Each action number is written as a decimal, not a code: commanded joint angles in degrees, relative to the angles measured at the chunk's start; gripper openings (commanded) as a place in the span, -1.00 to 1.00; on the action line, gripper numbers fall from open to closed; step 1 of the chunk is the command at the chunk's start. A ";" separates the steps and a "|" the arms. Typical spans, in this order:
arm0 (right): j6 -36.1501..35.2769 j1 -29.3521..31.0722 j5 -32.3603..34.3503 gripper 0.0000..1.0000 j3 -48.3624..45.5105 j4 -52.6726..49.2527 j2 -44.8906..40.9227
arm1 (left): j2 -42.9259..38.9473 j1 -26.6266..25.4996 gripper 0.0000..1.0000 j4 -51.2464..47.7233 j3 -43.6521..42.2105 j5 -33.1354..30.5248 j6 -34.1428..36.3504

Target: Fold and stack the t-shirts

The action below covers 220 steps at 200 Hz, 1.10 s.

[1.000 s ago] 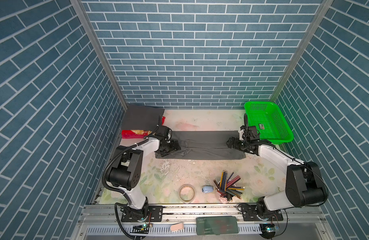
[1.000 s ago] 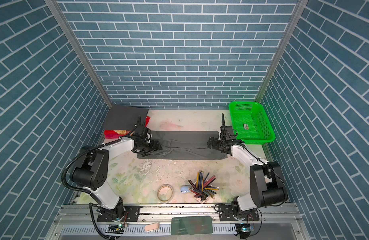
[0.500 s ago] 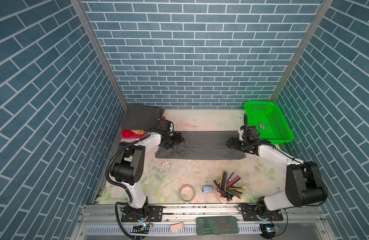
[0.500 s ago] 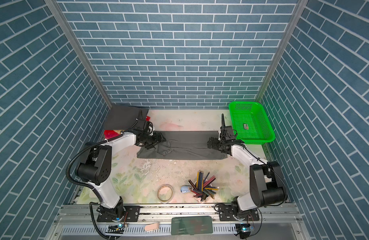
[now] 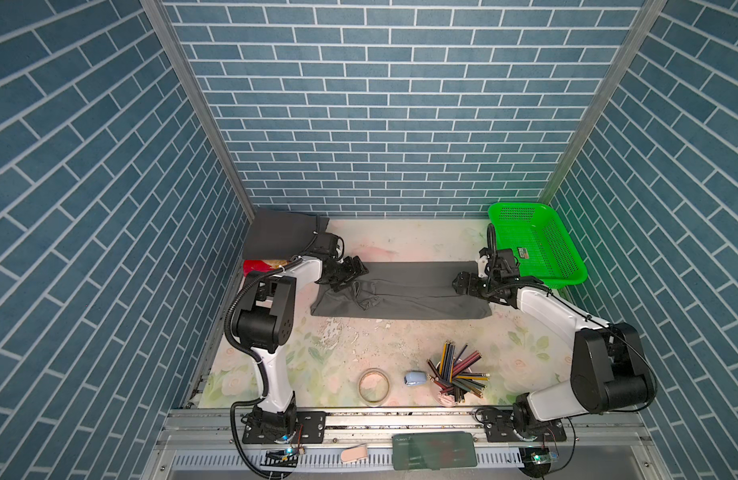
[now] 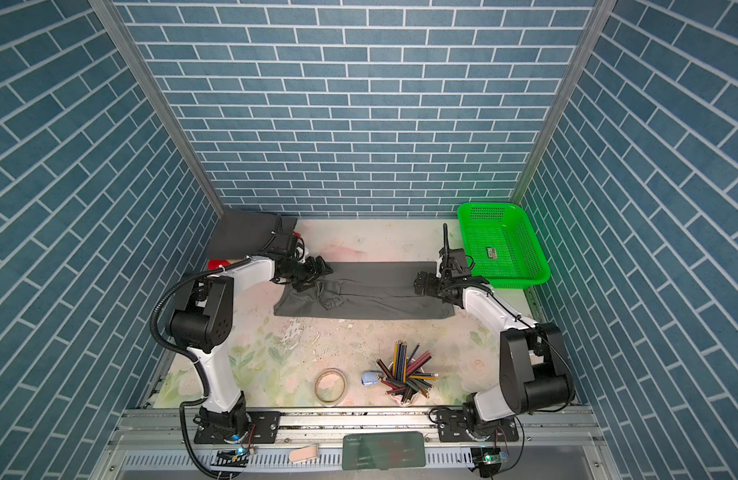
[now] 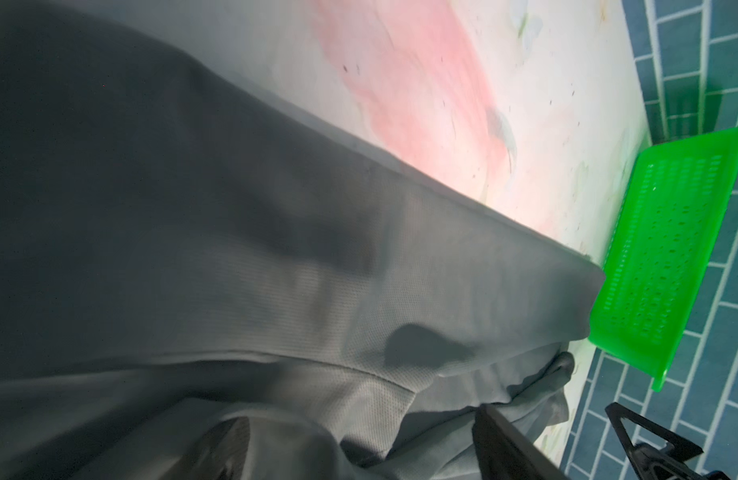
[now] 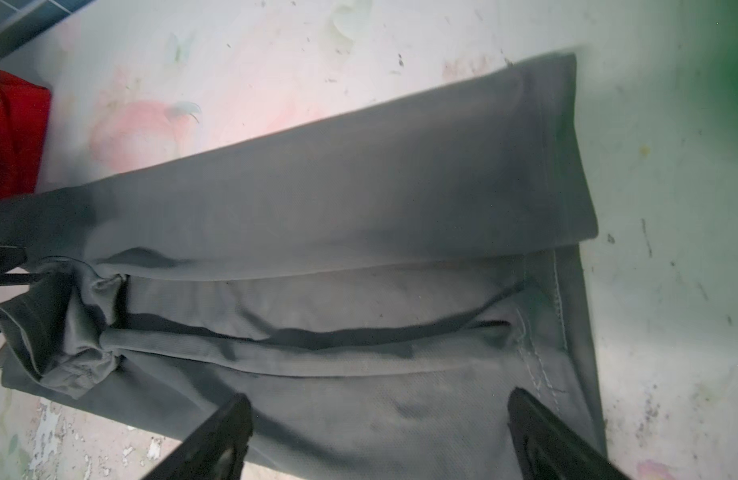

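A mid-grey t-shirt (image 5: pixel 413 291) (image 6: pixel 380 295) lies folded into a long strip across the middle of the table, its left end rumpled. A darker charcoal t-shirt (image 5: pixel 280 237) (image 6: pixel 242 235) lies folded flat in the back left corner. My left gripper (image 5: pixel 352 270) (image 6: pixel 317 270) is low over the strip's far left corner. In the left wrist view it (image 7: pixel 369 446) is open, with bunched grey cloth (image 7: pixel 234 208) under the wide-apart fingers. My right gripper (image 5: pixel 463 282) (image 6: pixel 423 284) hovers over the strip's right end. It (image 8: pixel 380 432) is open above the flat cloth (image 8: pixel 359 208).
A green mesh basket (image 5: pixel 538 245) (image 6: pixel 504 245) (image 7: pixel 671 249) stands at the back right, close to my right wrist. A red packet (image 5: pixel 255 266) (image 8: pixel 14 137) lies by the charcoal shirt. Near the front are a cup of coloured pencils (image 5: pixel 454 374), a tape roll (image 5: pixel 373 384) and a small blue object (image 5: pixel 414 378).
My left gripper has moved from the strip's near left edge back towards its far left corner, and the cloth there has become rumpled. My right arm has barely moved.
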 commanded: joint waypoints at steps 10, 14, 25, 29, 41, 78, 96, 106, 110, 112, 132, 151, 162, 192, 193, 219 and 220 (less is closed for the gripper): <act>-3.31 1.57 -0.83 0.93 4.88 0.53 1.95 | -1.83 1.27 0.73 -0.88 1.59 1.76 0.11; -3.10 1.62 -0.75 0.93 5.11 0.59 2.22 | -2.10 1.36 0.73 -1.30 1.55 1.71 0.44; -2.49 1.97 -0.80 0.93 5.45 1.02 2.86 | -2.80 1.27 0.72 -2.60 1.07 1.55 1.35; -2.28 2.04 -0.89 0.93 5.43 1.20 3.08 | -3.01 1.26 0.72 -2.96 0.66 1.54 1.67; -1.91 2.32 -1.00 0.93 5.18 1.74 3.35 | -3.61 1.27 0.72 -3.91 -0.52 1.69 2.36; -1.23 2.52 -0.73 0.93 4.32 1.93 4.15 | -5.17 1.18 0.64 -5.87 -4.55 1.65 4.62; -1.14 2.51 -0.73 0.93 3.97 1.98 3.98 | -6.09 1.29 0.59 -7.02 -5.61 0.04 5.80; -1.05 2.55 -0.73 0.92 3.86 2.02 3.82 | -6.43 1.28 0.58 -7.76 -5.93 -0.71 6.43; -1.04 2.48 -0.65 0.92 3.81 2.09 3.80 | -6.47 1.27 0.57 -7.93 -5.99 -1.03 6.70; -1.02 2.50 -0.65 0.92 3.80 2.10 3.80 | -6.52 1.40 0.57 -7.97 -6.01 -1.13 6.77; -0.97 2.47 -0.77 0.92 3.91 2.13 3.88 | -6.48 1.33 0.41 -8.03 -6.28 -0.91 7.30; -0.51 2.50 -1.14 0.91 3.77 2.41 4.01 | -6.63 1.36 0.23 -7.46 -6.58 0.36 7.03; -0.33 2.50 -1.30 0.91 3.46 2.70 3.81 | -6.74 1.38 0.19 -7.64 -6.55 0.55 7.18; -0.09 2.51 -1.52 0.91 2.83 2.86 3.71 | -6.91 1.40 -0.09 -8.17 -6.54 0.86 7.91; -0.07 2.55 -1.52 0.91 2.81 2.88 3.71 | -6.91 1.38 -0.10 -8.21 -6.50 0.89 7.91; 0.05 2.56 -1.89 0.90 2.52 2.99 3.82 | -6.84 1.55 -0.47 -7.22 -6.97 2.49 7.42; 0.09 2.58 -1.88 0.90 2.52 2.99 3.81 | -6.84 1.54 -0.49 -7.16 -6.98 2.58 7.36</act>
